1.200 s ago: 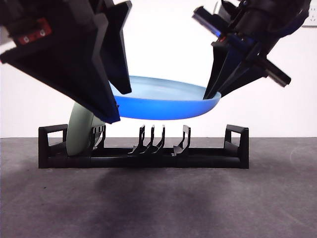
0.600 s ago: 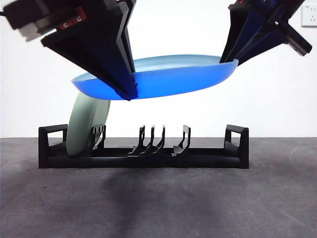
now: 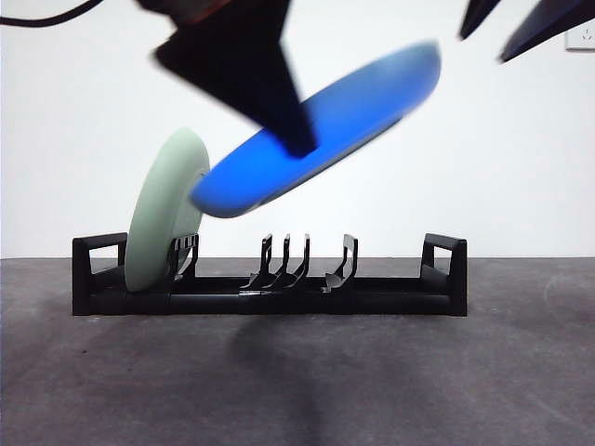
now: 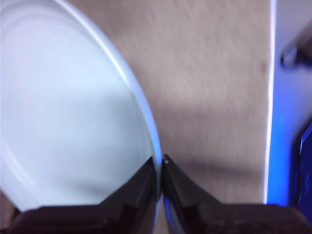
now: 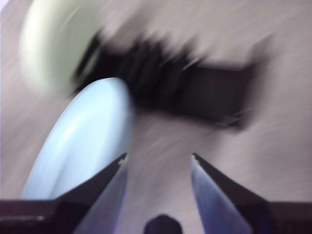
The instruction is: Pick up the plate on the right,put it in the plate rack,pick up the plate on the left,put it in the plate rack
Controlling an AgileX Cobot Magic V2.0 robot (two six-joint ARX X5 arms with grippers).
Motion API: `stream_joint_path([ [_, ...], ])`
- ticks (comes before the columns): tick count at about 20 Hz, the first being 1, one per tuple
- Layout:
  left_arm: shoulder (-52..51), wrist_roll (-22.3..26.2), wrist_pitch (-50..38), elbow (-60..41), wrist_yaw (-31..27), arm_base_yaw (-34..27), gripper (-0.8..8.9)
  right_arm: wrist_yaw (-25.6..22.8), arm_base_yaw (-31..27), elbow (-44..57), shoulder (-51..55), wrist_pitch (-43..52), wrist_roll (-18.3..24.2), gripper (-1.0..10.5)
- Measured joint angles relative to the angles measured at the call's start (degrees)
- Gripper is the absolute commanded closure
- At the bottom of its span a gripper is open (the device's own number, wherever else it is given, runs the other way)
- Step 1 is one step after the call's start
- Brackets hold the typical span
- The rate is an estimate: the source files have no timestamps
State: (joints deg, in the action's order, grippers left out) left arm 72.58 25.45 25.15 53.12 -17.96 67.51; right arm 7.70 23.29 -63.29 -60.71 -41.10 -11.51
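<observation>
Blue plate [image 3: 321,135]: airborne above the rack, tilted steeply, high edge toward the rack's right end, low edge near the green plate; motion-blurred.
Green plate [image 3: 165,212]: seated on edge in the slot nearest the rack's left end, leaning slightly.
Rack [image 3: 270,283]: black plastic, on the dark table [image 3: 297,372]; middle prongs and right end unoccupied.
Left gripper [image 4: 160,168]: jaws clamped on the blue plate's rim; thin edge visible between the tips in the left wrist view.
Right gripper [image 5: 157,165]: jaws apart, holding nothing, above the rack; in the front view, probably the dark tips at the top right corner.
Step in hand: judged as the second plate's transfer; one plate is racked, the blue one is being turned toward vertical.
Next move: judged to require bringing the plate fully upright, aligning its lower rim with a free gap between the middle prongs, then lowering before release. Contact with the green plate is the risk.
Markings: none legible on either plate or the rack.
</observation>
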Motion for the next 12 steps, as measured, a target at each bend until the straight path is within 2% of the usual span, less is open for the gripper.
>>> stream_joint_path([
  [4, 0.0, -5.4, -10.9, 0.0, 5.5, -3.8, 8.22, -5.0, -1.4, 0.0, 6.1, 3.4, 0.2, 7.3],
  [9, 0.1, -17.1, -27.5, 0.0, 26.0, -17.2, 8.22, -12.1, -1.6, 0.0, 11.4, 5.6, 0.4, 7.3],
  [12, 1.1, -25.4, -36.5, 0.6, 34.6, -25.0, 8.22, -12.5, -1.6, 0.0, 12.0, 6.0, 0.4, 7.3],
])
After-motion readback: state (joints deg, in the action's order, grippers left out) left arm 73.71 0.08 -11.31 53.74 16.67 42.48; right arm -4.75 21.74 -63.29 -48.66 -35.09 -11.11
